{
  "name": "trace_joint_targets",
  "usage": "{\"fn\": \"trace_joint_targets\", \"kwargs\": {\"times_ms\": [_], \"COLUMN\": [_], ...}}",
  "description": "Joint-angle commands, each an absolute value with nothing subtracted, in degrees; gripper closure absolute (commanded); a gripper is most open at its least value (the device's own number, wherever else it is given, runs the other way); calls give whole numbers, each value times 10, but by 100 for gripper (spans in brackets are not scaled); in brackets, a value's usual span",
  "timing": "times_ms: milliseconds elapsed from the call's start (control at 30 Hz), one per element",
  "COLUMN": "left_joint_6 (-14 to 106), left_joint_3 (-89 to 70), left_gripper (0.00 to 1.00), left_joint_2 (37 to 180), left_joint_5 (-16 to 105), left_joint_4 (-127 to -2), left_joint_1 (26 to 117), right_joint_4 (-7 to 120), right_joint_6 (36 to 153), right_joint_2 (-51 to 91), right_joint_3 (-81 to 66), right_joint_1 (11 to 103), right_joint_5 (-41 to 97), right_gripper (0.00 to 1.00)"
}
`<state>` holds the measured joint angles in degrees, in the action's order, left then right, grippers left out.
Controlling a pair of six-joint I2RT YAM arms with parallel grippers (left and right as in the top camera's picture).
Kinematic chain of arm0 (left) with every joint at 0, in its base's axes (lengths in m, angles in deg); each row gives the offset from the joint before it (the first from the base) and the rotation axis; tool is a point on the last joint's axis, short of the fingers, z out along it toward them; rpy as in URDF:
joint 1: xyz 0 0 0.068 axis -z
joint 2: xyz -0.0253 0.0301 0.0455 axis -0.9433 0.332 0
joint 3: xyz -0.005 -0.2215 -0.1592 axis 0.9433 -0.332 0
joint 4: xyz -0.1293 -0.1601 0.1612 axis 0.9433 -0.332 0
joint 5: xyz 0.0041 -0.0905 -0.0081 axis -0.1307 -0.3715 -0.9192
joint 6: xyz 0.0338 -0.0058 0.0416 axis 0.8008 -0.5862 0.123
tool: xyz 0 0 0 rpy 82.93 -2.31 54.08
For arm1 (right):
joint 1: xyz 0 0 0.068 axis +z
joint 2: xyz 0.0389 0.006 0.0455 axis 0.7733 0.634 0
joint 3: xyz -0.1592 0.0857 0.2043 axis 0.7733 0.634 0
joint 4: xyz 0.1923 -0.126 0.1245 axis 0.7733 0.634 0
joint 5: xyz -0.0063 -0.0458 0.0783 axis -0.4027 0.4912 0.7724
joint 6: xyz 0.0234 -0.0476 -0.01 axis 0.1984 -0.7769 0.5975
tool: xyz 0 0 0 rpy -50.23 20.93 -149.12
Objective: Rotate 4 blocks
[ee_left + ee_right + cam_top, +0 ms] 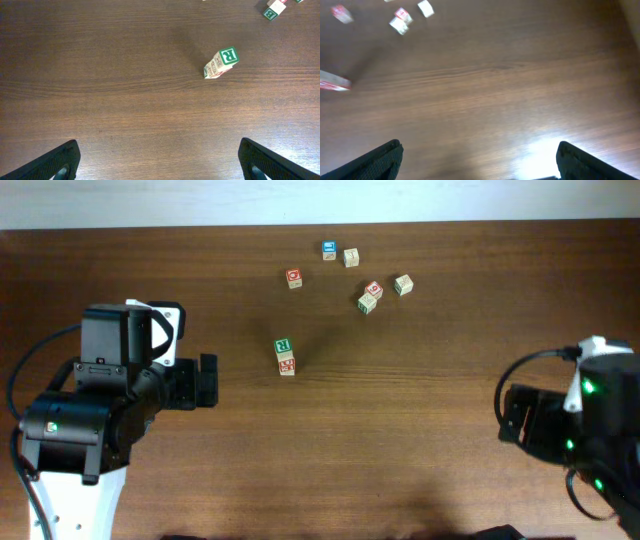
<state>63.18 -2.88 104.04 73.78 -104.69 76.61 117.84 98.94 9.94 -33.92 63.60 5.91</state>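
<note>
Robot lab/test stn. Evidence: left arm (95, 415) & right arm (590, 415) w/ exposed cabling (535, 357), mounted at dark wood-grain counter (400, 430); small alphabet cubes (368, 301) on top.

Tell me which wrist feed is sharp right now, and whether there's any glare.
Left wrist: sharp, the green R block reads clearly, soft shadow up-left of it. Right wrist: blurred, the far blocks smear into patches, with bright glare on the table near the bottom edge. Overhead: evenly lit, no glare.

Dark wooden table (420, 440) (visible grain), bright glare (542, 152)
</note>
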Motion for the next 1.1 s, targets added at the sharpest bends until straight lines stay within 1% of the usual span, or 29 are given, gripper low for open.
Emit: {"fn": "trace_joint_targets", "kwargs": {"times_ms": [0, 167, 233, 300, 333, 400, 433, 500, 533, 633, 700, 800, 933, 1067], "left_joint_6": [638, 639, 638, 638, 638, 639, 638, 639, 639, 639, 638, 639, 638, 639], "left_joint_3": [-31, -31, -31, -31, -31, -31, -31, -31, -31, -31, -31, -31, -31, -31], "left_gripper": [1, 1, 1, 1, 1, 1, 1, 1, 1, 1, 1, 1, 1, 1], "left_joint_2": [1037, 1037, 1037, 1037, 1037, 1037, 1037, 1037, 1037, 1037, 1037, 1037, 1037, 1037], "left_joint_5": [740, 740, 740, 740, 740, 740, 740, 740, 740, 740, 740, 740, 740, 740], "left_joint_4": [-1048, -1048, -1048, -1048, -1048, -1048, -1048, -1048, -1048, -1048, -1048, -1048, -1048, -1048], "left_joint_1": [763, 763, 763, 763, 763, 763, 763, 763, 763, 763, 763, 763, 763, 763], "right_joint_4": [1179, 1177, 1141, 1075, 993, 870, 785, 658, 574, 403, 321, 262, 243, 280], "right_joint_6": [1026, 1015, 1007, 949, 890, 833, 808, 771, 759, 759, 759, 760, 761, 762], "right_joint_2": [97, 105, 104, 104, 91, 49, 13, -53, -108, -239, -324, -431, -498, -505], "right_joint_3": [-336, -333, -321, -300, -260, -176, -104, 21, 115, 323, 442, 579, 663, 662], "right_joint_1": [637, 637, 637, 637, 637, 628, 608, 570, 548, 511, 496, 490, 491, 492], "right_joint_5": [142, 123, 87, 84, 84, 89, 105, 149, 165, 168, 181, 208, 221, 223], "right_gripper": [2, 2, 2, 2, 2, 2, 2, 2, 2, 2, 2, 2, 2, 2]}}
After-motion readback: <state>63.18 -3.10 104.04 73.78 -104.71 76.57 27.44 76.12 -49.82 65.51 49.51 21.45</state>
